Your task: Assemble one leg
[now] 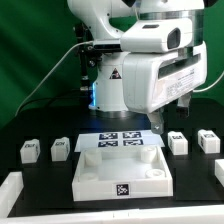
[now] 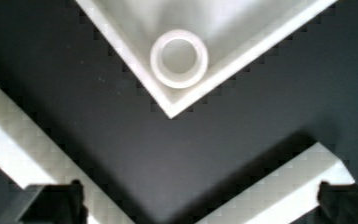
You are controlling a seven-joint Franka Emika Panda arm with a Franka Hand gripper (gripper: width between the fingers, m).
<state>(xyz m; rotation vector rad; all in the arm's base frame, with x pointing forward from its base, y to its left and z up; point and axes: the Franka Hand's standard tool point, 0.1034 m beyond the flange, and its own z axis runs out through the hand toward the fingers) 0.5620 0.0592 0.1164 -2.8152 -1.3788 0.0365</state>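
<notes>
Four small white legs with marker tags lie on the black table: two at the exterior view's left [image 1: 30, 150] [image 1: 60, 148] and two at its right [image 1: 178, 143] [image 1: 208, 141]. My gripper [image 1: 172, 118] hangs open and empty above the table, near the right front corner of the large white square tray panel [image 1: 100, 172], left of the nearer right leg. In the wrist view my gripper [image 2: 201, 206] is open, with its dark fingertips [image 2: 55, 205] wide apart and nothing between them. A corner of the tray panel [image 2: 229, 30] with a round socket [image 2: 178, 55] shows there. No leg shows there.
The marker board [image 1: 120, 140] lies just behind the tray panel. White rail pieces stand at the front left [image 1: 10, 188] and front right [image 1: 219, 175] table edges. The robot base rises behind the marker board. Two blurred white strips [image 2: 7, 130] [image 2: 300, 170] cross the wrist view.
</notes>
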